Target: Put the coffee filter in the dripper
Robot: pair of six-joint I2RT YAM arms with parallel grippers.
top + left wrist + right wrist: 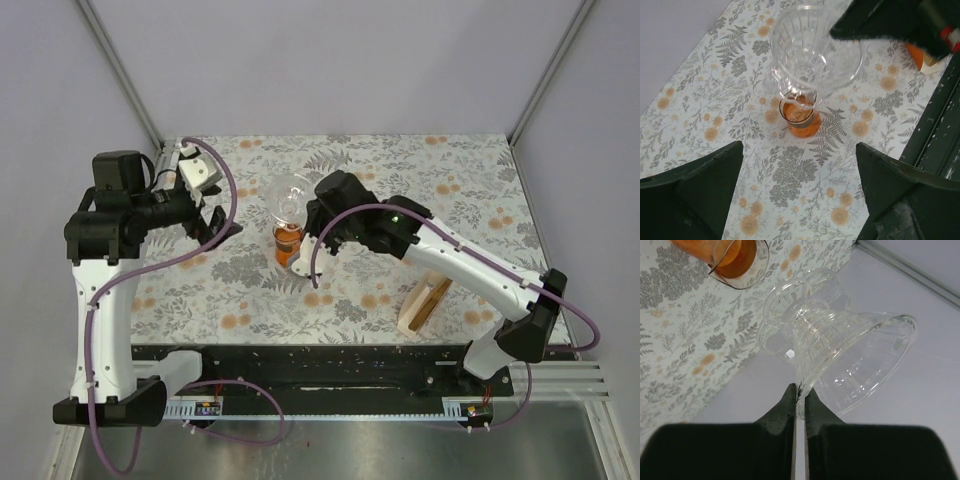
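at centre of the top view, my right claw (800, 390) pinches the tilted dripper (840, 355) by its rim near the orange cup (737, 260); my left claw (799, 150) hangs wide open, empty

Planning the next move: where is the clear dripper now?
The clear dripper is mid-table in the top view, pinched at its rim by the right gripper, beside the orange cup.

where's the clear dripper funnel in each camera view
Top external: dripper funnel upper centre, directly behind the orange vessel.
Left wrist: top middle, above the orange vessel.
Right wrist: centre, tipped sideways, rim pinched in the right gripper.
Shared landmark: the orange vessel, next to the funnel in every view.
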